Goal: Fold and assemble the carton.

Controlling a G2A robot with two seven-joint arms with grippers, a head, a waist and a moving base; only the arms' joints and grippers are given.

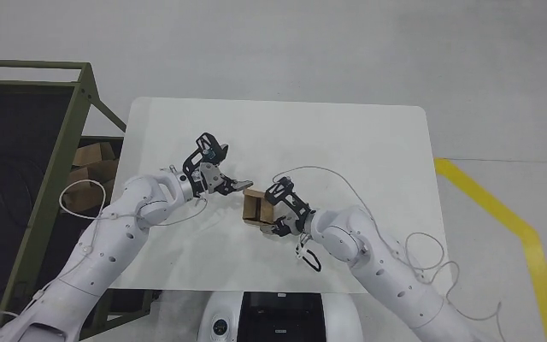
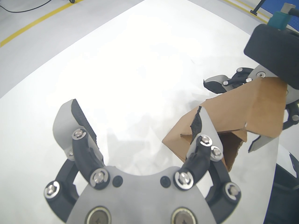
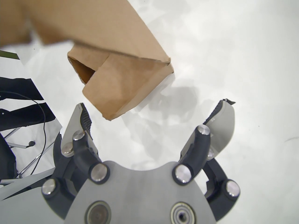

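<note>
Both sets of jaws are seen released: the left jaws are spread wide, with one dark pad [image 2: 197,123] laid against a corner of the carton [image 2: 236,115] and the other well apart from it. The right jaws are likewise spread on the opposite side of the carton, where a loose flap appears to lie between them with nothing clamped. The carton, brown and only partly formed, is found between the two arms with the white tabletop [image 1: 359,145] under it. One end is open, a side panel is folded part-way across that opening, and a larger flap is raised above it. Whether the carton rests flat or is tipped up on an edge cannot be told with certainty, though a tilt is suggested by the shadow beneath it. The step in hand is judged to be an early one, since the flaps are not yet tucked and no face is closed. Several risks are judged from this. As the carton is held by neither arm, a push from the pad at the corner could slide or spin it away instead of creasing it, unless it is first braced from the opposite side. If the right jaws are closed on the raised flap alone, the thin board could be bent off its score line or torn. The half-folded panel could spring open once pressure is taken off. The rubber of the pad at the corner looks ragged, so grip there may be weak and the board could slip.
</note>
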